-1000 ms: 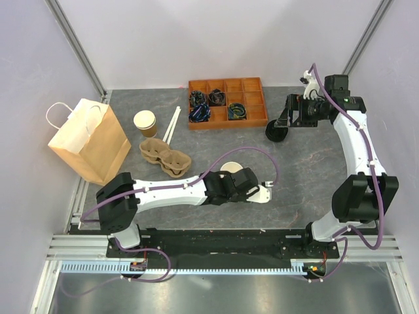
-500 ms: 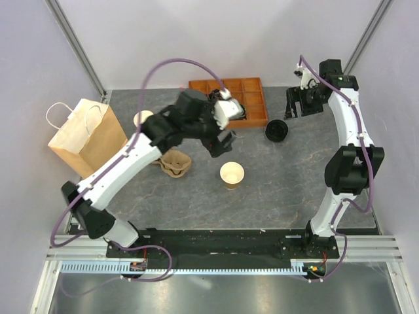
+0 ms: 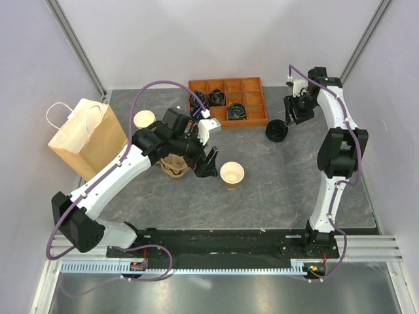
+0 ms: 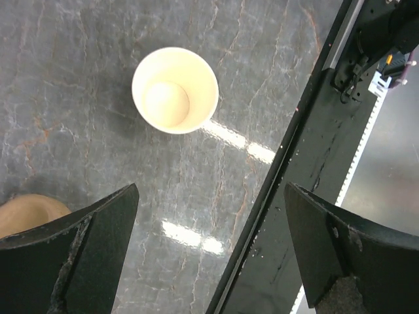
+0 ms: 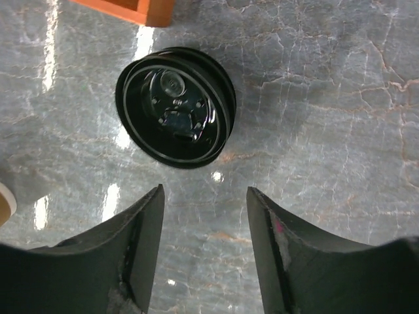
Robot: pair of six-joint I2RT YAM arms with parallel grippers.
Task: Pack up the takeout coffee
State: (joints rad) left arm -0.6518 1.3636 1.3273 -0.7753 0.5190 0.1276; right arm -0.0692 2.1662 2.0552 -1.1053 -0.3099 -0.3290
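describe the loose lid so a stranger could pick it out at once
Find the orange tray at the back of the table. Just off its front right corner, flat on the table, lies the lid. It is the only round black disc out loose; the other dark things sit in the tray's compartments.

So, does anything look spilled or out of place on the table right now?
Nothing is spilled. One oddity: the black lid lies loose on the table just off the corner of the orange tray, well apart from the open cup, which stands upright, empty and uncovered.
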